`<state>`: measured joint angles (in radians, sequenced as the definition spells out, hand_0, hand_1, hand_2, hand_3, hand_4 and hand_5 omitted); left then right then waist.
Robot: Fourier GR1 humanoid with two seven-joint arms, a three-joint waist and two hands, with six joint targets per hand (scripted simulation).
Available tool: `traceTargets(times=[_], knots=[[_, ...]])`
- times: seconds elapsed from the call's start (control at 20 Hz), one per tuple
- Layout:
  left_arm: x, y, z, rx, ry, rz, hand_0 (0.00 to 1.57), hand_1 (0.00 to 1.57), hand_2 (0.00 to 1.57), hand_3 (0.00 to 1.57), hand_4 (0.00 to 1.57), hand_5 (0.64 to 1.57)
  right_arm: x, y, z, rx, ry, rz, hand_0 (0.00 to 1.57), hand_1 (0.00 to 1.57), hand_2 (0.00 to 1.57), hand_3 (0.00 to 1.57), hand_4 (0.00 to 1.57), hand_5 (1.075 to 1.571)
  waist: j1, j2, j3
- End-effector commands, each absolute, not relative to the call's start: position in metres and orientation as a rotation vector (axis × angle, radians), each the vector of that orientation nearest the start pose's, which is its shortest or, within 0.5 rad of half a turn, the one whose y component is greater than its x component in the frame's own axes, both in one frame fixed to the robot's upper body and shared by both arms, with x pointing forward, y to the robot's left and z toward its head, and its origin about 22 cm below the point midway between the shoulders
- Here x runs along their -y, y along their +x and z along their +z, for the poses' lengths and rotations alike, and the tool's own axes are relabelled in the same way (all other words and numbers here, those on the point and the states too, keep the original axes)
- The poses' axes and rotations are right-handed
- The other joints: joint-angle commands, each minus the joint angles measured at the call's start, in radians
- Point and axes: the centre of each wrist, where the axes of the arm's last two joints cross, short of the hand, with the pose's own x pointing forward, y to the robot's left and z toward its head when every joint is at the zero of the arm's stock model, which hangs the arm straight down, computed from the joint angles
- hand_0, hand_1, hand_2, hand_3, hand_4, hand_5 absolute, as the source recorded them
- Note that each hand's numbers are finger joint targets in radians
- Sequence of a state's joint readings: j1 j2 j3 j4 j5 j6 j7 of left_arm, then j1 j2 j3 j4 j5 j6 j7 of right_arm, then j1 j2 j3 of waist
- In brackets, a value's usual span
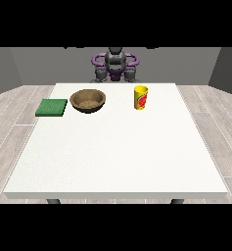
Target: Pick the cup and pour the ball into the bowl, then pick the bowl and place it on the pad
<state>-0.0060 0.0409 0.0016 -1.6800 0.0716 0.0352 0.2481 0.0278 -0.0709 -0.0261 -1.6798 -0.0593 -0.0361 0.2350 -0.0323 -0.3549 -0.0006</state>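
While both hands sit hidden, state unknowable, yellow upright cup (141,97), brown wooden bowl (88,100), green square pad (52,107) line white table's (117,157) far edge, within reach.

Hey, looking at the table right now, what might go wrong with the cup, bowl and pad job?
The cup is tall and narrow, so a sideways nudge while grasping might tip it. It stands apart from the bowl, so an early pour may miss. The pad lies at the table edge, so the bowl might end up overhanging.
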Motion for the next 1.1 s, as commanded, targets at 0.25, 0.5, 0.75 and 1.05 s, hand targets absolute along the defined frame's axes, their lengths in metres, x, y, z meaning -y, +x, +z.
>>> traceTargets(times=[0.25, 0.5, 0.75, 1.05], knots=[[-0.199, 0.239, 0.093, 1.489, -0.042, 0.11, 0.0, 0.0, 0.0, 0.0, 0.58, 1.56, 0.245, 0.222, 0.095, 1.456, 0.023, -0.084, 0.0, 0.0, 0.0, 0.0, 0.79, 1.548, -0.02, 0.056, 0.0006], [-0.191, 0.249, 0.09, 1.652, -0.039, 0.05, 0.0, 0.0, 0.0, 0.0, 0.61, 1.555, 0.255, 0.229, 0.088, 1.628, -0.005, -0.086, 0.0, 0.0, 0.0, 0.0, 0.74, 1.546, -0.015, 0.248, 0.0008], [-0.201, 0.277, 0.08, 1.823, 0.023, 0.051, 0.0, 0.0, 0.0, 0.0, 0.55, 1.526, 0.224, 0.245, 0.088, 1.777, 0.059, -0.068, 0.0, 0.0, 0.0, 0.09, 0.71, 1.545, -0.04, 0.448, 0.0003], [-0.225, 0.277, 0.04, 1.924, 0.092, 0.027, 0.0, 0.0, 0.0, 0.0, 0.53, 1.491, 0.275, 0.25, 0.069, 1.877, 0.066, -0.057, 0.0, 0.0, 0.0, 0.0, 0.69, 1.551, -0.054, 0.573, 0.0008]])
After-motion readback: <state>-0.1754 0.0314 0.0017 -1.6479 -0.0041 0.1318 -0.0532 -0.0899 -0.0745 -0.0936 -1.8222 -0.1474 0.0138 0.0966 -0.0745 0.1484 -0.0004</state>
